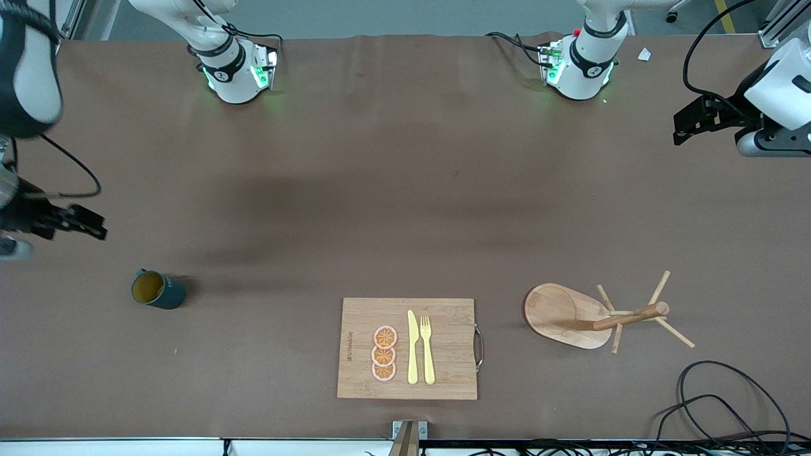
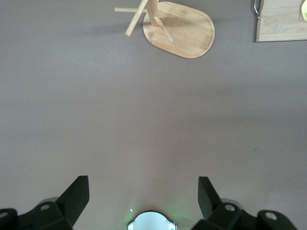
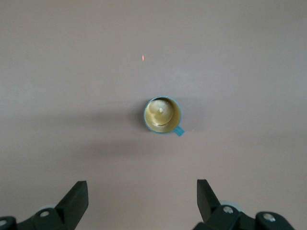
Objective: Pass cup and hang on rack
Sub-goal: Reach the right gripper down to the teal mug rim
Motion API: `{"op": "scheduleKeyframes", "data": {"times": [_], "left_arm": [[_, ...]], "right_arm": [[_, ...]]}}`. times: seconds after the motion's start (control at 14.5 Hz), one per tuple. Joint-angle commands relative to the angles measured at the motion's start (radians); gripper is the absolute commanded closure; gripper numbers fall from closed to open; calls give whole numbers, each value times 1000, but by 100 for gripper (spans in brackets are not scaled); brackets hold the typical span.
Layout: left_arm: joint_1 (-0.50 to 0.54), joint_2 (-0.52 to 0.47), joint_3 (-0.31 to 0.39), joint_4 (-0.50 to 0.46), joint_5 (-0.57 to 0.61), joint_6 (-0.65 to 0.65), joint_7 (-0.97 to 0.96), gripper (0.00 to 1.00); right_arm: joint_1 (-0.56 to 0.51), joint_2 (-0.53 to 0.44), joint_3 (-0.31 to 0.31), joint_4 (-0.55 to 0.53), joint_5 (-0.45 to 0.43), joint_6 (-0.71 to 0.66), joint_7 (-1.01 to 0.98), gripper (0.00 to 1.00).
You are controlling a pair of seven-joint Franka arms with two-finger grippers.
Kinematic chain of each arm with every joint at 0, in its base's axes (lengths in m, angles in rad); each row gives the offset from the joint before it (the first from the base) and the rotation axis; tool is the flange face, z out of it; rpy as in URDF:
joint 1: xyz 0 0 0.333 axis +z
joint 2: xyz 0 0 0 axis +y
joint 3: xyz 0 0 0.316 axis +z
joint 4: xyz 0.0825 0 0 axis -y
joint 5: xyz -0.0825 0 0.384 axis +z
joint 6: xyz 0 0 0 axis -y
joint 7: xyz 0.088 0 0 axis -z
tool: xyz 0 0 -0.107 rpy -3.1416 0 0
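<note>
On brown table: glossy cylindrical cup [image 1: 158, 290], bamboo rack [image 1: 595, 315]; both hands open, empty.

We see a brown tabletop [image 1: 405, 190]. On it stand the cup [image 1: 157, 290] near the right arm's end, a wooden board [image 1: 443, 351] in the middle, and the rack [image 1: 570, 315] near the left arm's end.

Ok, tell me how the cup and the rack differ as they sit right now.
The cup is dark teal with a yellowish inside; the rack is light bamboo. The cup is an open cylinder with a small side handle; the rack is a flat oval base with a post and thin angled pegs. The cup stands toward the right arm's end of the table, the rack toward the left arm's end. Both stand upright on the table, untouched.
</note>
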Motion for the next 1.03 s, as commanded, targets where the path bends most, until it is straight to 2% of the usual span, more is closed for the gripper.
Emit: {"op": "scheduleKeyframes", "data": {"times": [0.0,0.28,0.76,0.83,0.96], "left_arm": [[2,10,2,24,-3,-3,16,0],[4,9,2,24,-6,-6,17,0],[7,10,3,24,-9,-6,19,0],[7,9,3,24,-10,-6,19,0],[8,9,3,24,-10,-6,19,0]], "right_arm": [[-9,107,2,15,63,25,5,0],[-16,240,2,8,89,149,8,0],[-9,380,2,5,104,327,4,0],[-12,394,2,4,104,346,3,4],[-14,412,1,4,97,355,-1,25]]}}
